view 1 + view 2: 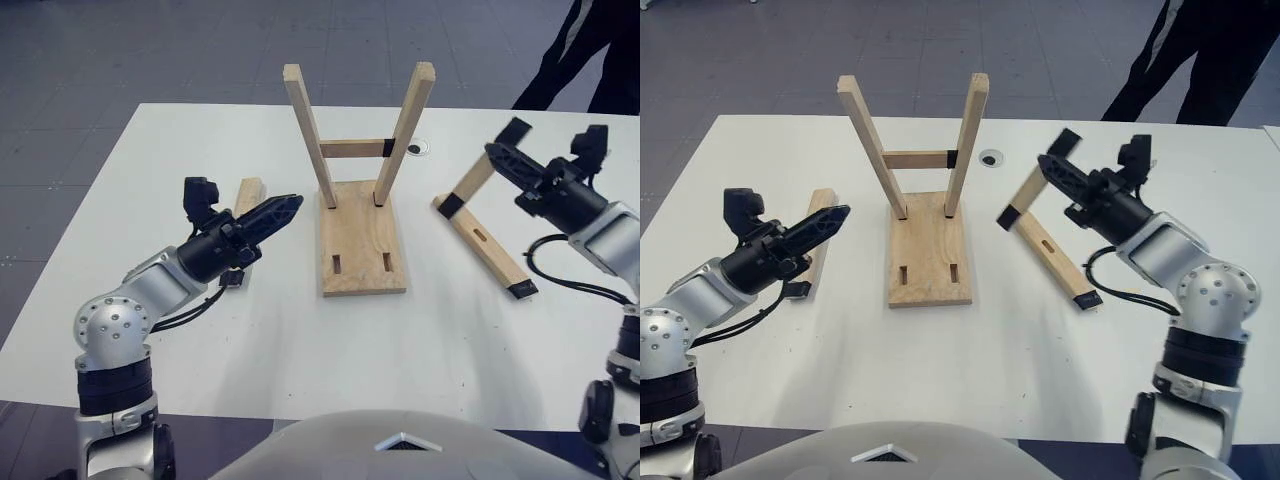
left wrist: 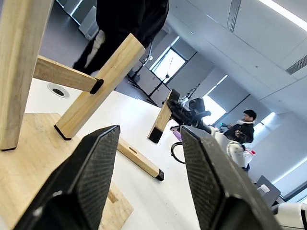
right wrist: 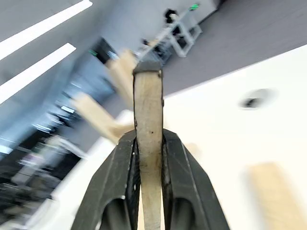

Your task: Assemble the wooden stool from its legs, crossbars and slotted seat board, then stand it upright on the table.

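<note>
The slotted seat board (image 1: 362,262) lies flat mid-table. Two legs (image 1: 310,135) joined by a crossbar (image 1: 350,148) stand upright in its far slots; the two near slots are bare. My left gripper (image 1: 290,207) hovers open, left of the board, above a loose wooden bar (image 1: 247,193) lying on the table; its fingers (image 2: 81,182) hold nothing. On the right, my right gripper (image 1: 500,155) is shut on a short crossbar with black ends, held in the air above a loose leg lying on the table.
A small round grommet hole (image 1: 417,148) sits in the white table (image 1: 300,350) behind the upright legs. The near half of the table is bare. The table's far edge runs just behind the stool parts.
</note>
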